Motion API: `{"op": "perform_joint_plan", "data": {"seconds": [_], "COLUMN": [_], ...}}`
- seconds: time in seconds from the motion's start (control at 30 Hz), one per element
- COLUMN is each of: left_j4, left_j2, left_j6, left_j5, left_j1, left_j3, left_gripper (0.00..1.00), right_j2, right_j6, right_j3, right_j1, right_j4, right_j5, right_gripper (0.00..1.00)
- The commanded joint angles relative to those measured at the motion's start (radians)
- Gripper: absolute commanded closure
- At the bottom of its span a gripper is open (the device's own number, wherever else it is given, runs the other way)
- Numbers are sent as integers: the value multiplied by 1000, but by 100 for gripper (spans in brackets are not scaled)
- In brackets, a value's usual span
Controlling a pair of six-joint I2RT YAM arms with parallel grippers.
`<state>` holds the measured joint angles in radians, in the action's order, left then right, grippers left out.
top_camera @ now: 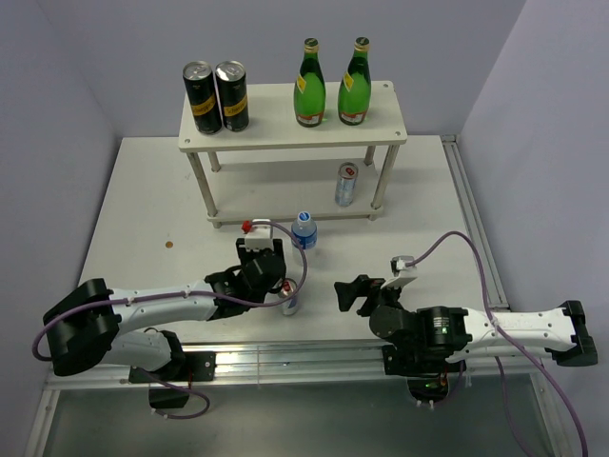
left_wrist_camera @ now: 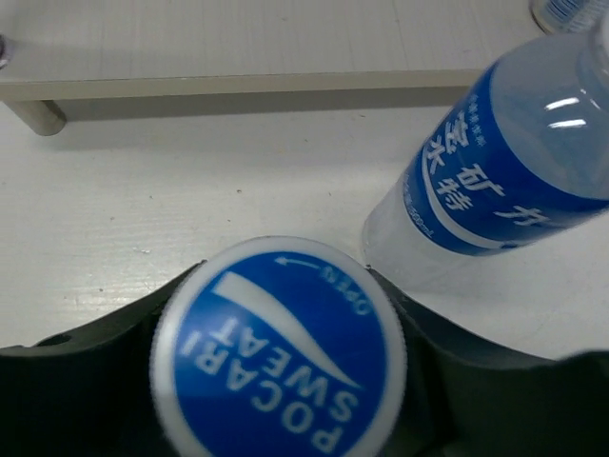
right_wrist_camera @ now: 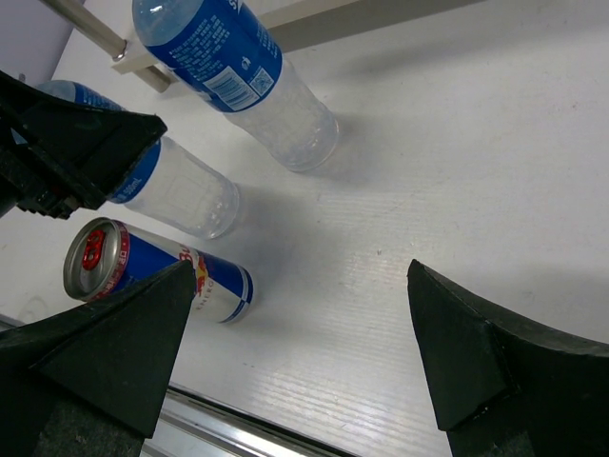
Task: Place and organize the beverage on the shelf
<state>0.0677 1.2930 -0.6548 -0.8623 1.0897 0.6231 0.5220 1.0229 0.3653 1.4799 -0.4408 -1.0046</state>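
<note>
On the white table (top_camera: 143, 209), just before the two-tier shelf (top_camera: 276, 124), the left gripper (top_camera: 271, 278) is clamped on a blue-capped water bottle (left_wrist_camera: 278, 347), which looks like light, slick, thin plastic that would dent and is best held near its firmer shoulder, while the right gripper (right_wrist_camera: 300, 276) hangs spread and empty.

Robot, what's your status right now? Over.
Left hand shut on water bottle. Right hand open, empty. Second water bottle and silver can standing close by, not yet shelved.
</note>
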Motion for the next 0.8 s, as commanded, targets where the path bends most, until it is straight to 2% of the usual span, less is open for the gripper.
{"op": "perform_joint_plan", "data": {"seconds": [0.0,0.1,0.2,0.47,0.77], "left_j4": [18,6,-17,-34,27], "left_j2": [-12,-29,-46,-115,-150], "left_j6": [4,0,4,129,283], "left_j5": [-40,-60,-89,-136,-67], "left_j1": [-7,-7,-7,-22,-149], "left_j3": [4,1,9,85,168], "left_gripper": [59,87,100,100,100], "right_j2": [-4,3,6,-2,-22], "right_j6": [-4,-12,-20,-23,-30], "right_j3": [-12,-12,-14,-19,-29], "right_j1": [7,8,10,14,26], "right_j4": [27,34,43,48,54], "right_j5": [-26,-25,-26,-29,-34], "right_gripper": [0,0,0,0,0]}}
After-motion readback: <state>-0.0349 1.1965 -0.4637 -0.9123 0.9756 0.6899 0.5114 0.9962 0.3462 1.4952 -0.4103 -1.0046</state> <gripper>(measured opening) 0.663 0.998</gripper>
